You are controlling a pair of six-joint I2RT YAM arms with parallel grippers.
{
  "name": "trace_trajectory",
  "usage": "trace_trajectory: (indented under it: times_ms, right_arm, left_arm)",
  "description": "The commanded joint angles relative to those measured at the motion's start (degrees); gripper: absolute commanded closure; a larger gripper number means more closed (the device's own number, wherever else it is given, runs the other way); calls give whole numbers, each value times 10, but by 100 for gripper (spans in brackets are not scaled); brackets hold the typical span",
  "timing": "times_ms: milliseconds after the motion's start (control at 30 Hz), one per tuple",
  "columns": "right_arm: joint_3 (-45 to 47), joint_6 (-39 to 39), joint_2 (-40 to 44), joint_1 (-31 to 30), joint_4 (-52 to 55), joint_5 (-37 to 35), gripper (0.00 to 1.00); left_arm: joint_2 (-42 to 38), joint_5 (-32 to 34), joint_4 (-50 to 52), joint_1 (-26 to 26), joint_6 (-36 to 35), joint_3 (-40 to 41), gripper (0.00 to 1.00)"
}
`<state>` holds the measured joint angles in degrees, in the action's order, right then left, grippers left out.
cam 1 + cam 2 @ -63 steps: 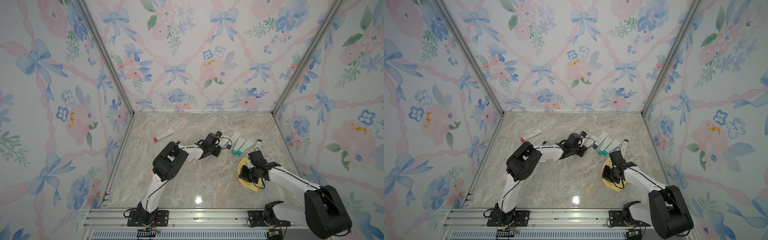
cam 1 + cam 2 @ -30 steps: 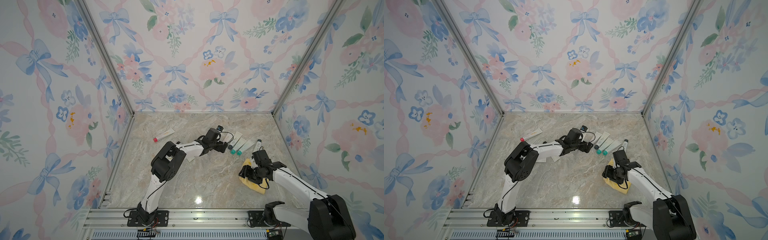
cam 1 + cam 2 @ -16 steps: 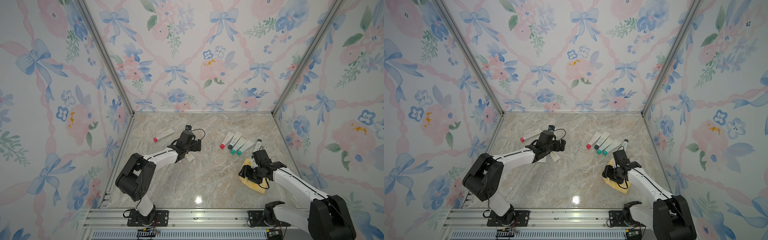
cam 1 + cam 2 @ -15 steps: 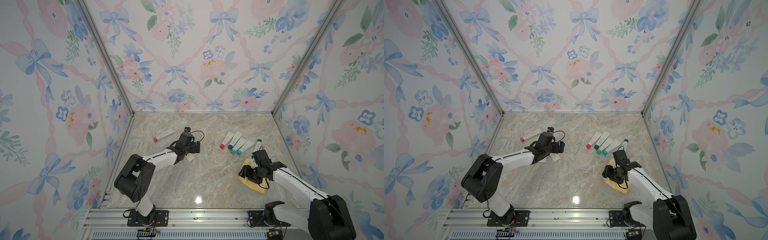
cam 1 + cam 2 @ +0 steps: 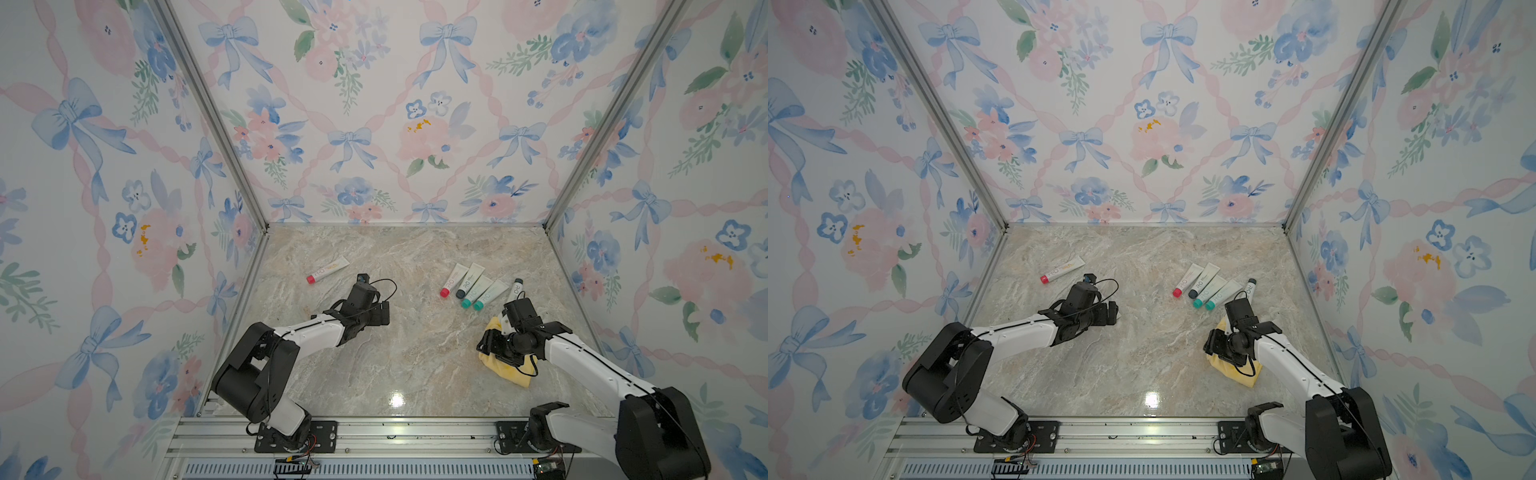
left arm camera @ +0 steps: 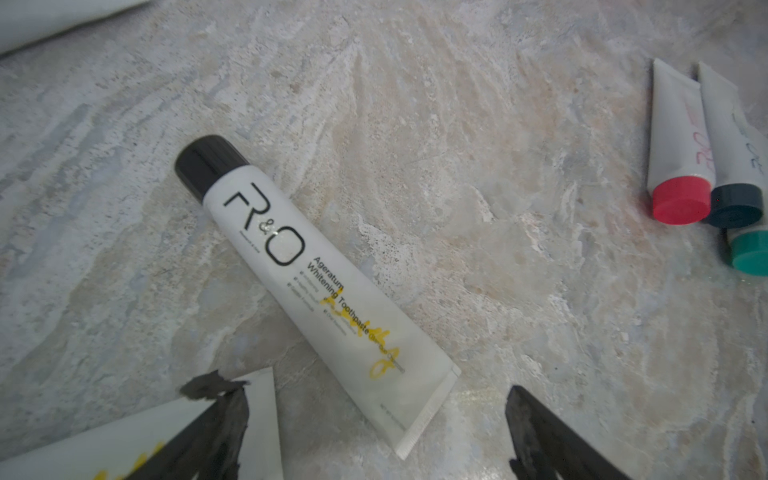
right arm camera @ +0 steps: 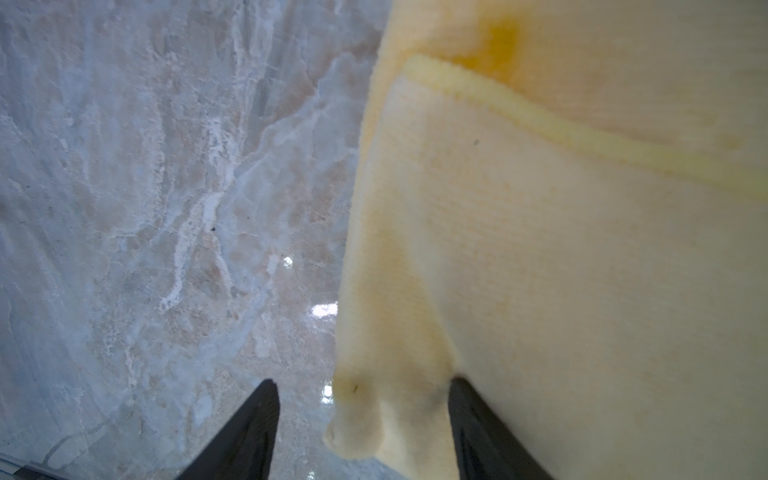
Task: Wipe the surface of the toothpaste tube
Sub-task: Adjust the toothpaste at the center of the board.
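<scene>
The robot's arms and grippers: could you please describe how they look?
The left arm and right arm have white links and bulky black joints. A thin black cable loops at the left wrist. The left gripper and right gripper have black, tapering fingers.

The left gripper (image 5: 1108,312) hangs low over the table (image 5: 1142,374), not far from a lone red-capped tube (image 5: 1064,269). The right gripper (image 5: 1216,344) sits at the edge of a yellow cloth (image 5: 1239,374), its fingers seemingly parted. Behind the cloth lies a row of tubes (image 5: 1202,279).
</scene>
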<state>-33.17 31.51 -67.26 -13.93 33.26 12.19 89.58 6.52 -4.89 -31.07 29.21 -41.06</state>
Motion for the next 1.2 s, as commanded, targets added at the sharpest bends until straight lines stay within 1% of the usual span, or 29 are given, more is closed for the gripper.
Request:
trace_trajectory:
  times_ms: [0, 167, 333, 600, 667, 767, 900, 1067, 1167]
  right_arm:
    - [-12, -9, 0, -5, 6, 0, 34]
    - [-7, -8, 0, -5, -1, -1, 34]
    - [-5, -7, -1, -6, -3, -1, 34]
    - [-3, -7, 0, -7, -4, -2, 35]
    - [-2, -7, 0, -7, -4, -4, 34]
    - [-2, -6, 6, -7, 0, -6, 35]
    - [0, -6, 11, -7, -1, -7, 34]
    - [-1, -6, 4, -9, -2, -8, 35]
    - [-1, -5, 5, -10, -3, -8, 35]
  left_arm:
    - [27, -22, 1, 0, 6, -12, 2]
    - [56, -41, -7, -2, 5, -22, 2]
    - [95, -55, -10, -19, 4, -56, 2]
    - [174, -76, -10, -51, 6, -145, 2]
    - [198, -86, -9, -54, 5, -172, 3]
    - [213, -86, -9, -55, 3, -193, 3]
    - [186, -68, -7, -55, -3, -181, 3]
    - [103, -19, 24, -52, -28, -149, 3]
    - [64, 2, 42, -38, -41, -137, 3]
